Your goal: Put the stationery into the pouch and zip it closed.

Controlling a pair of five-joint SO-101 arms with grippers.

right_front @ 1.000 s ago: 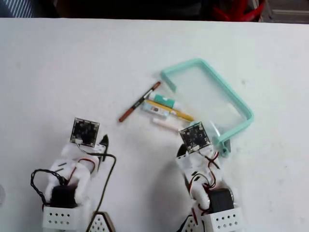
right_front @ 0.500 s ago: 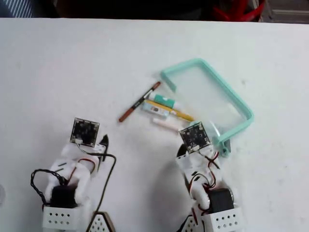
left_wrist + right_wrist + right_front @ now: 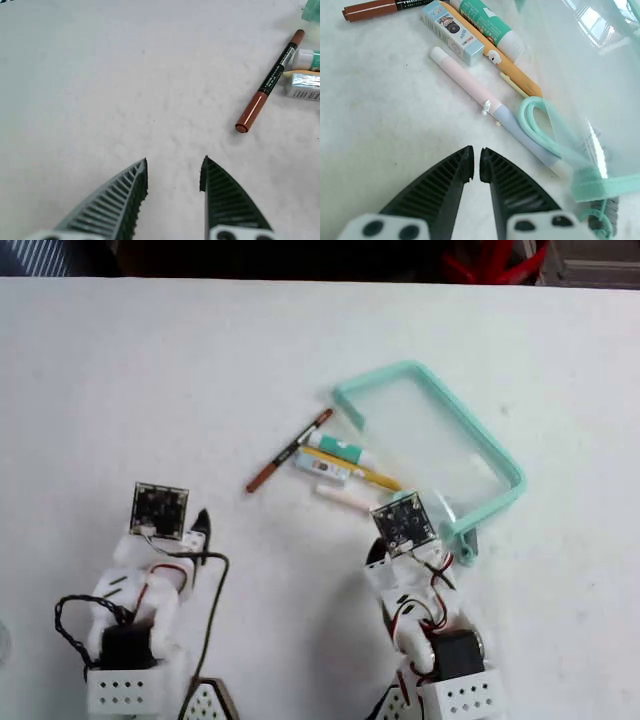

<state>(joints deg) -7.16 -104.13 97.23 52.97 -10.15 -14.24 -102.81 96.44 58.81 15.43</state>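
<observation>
both jaws over the table (image 3: 120, 370); left jaws apart; right jaws together beside pink pen (image 3: 470, 82) near pouch (image 3: 480, 436) rim

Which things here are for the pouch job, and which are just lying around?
For the job:
pouch
brown marker
glue stick
small box
orange pen
pink pen

Just lying about:
red thing beyond the table's far edge
</observation>
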